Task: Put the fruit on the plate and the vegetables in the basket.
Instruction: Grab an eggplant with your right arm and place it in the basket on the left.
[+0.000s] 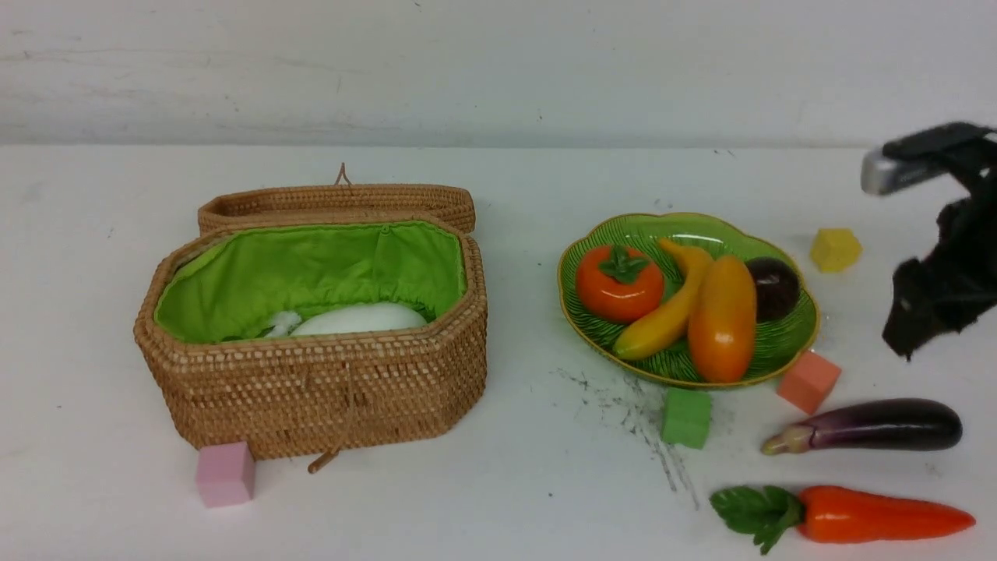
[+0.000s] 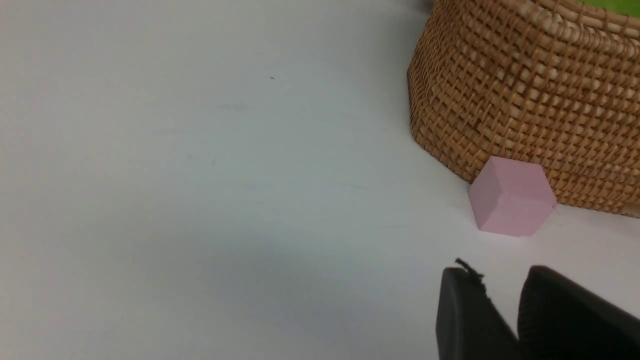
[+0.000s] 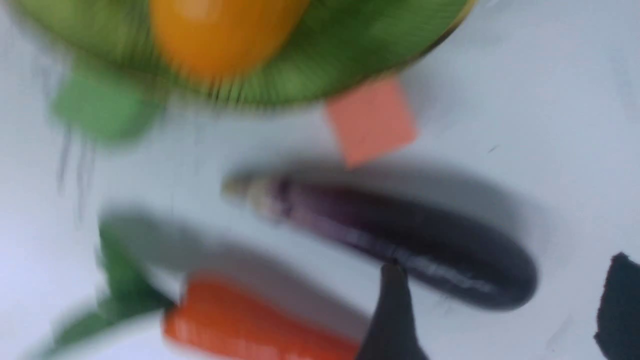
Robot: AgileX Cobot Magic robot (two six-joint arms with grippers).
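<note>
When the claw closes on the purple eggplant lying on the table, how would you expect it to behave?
The eggplant looks glossy, so it may slip between the fingers. Its rounded, elongated body lies on its side, so a nudge would probably roll it. It appears to be a rigid toy, likely stiff and light, though that cannot be confirmed.

A robot test lab: a bare, scuffed white bench (image 1: 498, 499) against a plain white wall (image 1: 498, 70), carrying glossy toy produce and small foam cubes.
</note>
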